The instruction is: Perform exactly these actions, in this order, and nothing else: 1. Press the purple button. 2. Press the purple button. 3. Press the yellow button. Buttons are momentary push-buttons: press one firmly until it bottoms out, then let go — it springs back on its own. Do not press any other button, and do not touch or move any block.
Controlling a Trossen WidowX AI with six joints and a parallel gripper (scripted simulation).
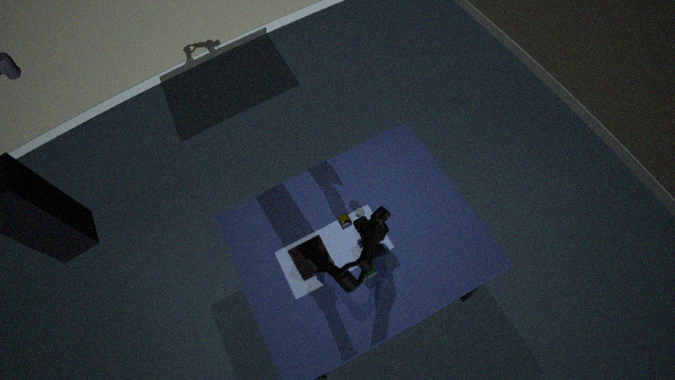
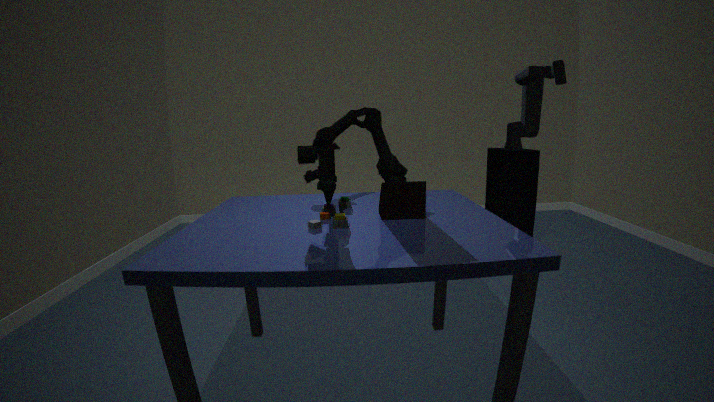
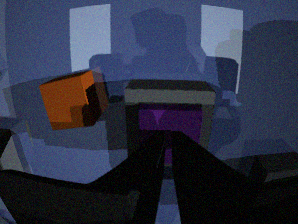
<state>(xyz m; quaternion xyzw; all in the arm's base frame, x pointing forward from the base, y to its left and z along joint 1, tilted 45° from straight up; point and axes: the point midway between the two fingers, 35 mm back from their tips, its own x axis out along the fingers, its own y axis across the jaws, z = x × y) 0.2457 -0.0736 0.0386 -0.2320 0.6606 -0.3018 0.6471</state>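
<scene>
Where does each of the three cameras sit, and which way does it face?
Top: high overhead, tilted down on the table; whole arm shows.
Exterior: just above table height off one table edge, facing the arm's base and a far wall.
Wrist: on the gripper, looking past shut fingers at the purple button.
Exterior and wrist share the orange block.

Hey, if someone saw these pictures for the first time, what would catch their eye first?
Probably the dark arm arching over the blue table, its shut gripper down on the purple button. Next, the bright orange block just left of that button in the wrist view.
</scene>
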